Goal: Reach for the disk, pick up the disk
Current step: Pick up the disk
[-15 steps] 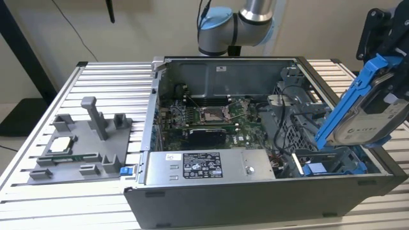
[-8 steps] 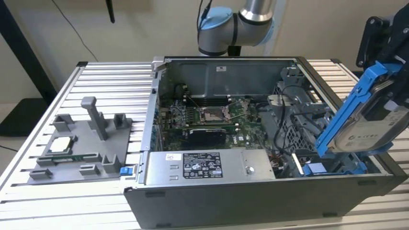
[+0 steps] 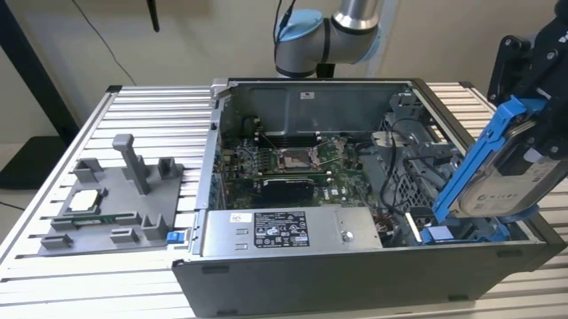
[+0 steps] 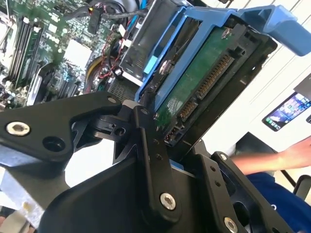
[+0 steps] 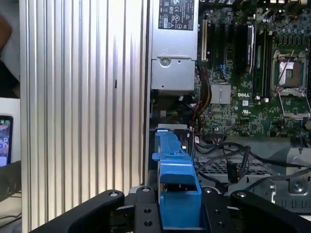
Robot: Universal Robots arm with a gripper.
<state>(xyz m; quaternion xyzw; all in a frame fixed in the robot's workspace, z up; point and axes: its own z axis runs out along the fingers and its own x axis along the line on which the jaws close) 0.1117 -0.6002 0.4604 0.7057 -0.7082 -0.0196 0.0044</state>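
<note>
Disk lifted out of the computer
The gripper (image 3: 539, 143) is pinching the disk (image 3: 497, 173), tilting above the case's (image 3: 355, 279) edge; the second wrist view is showing its green underside.

The robot arm (image 3: 333, 33) rises at the far side, while its black claw (image 3: 533, 149) at the exterior view's right is clamped on the disk (image 3: 506, 179), holding it tilted.

Silver disk (image 3: 513, 179) in blue bracket, white label — tilted steeply, lifted above the case's corner
</note>
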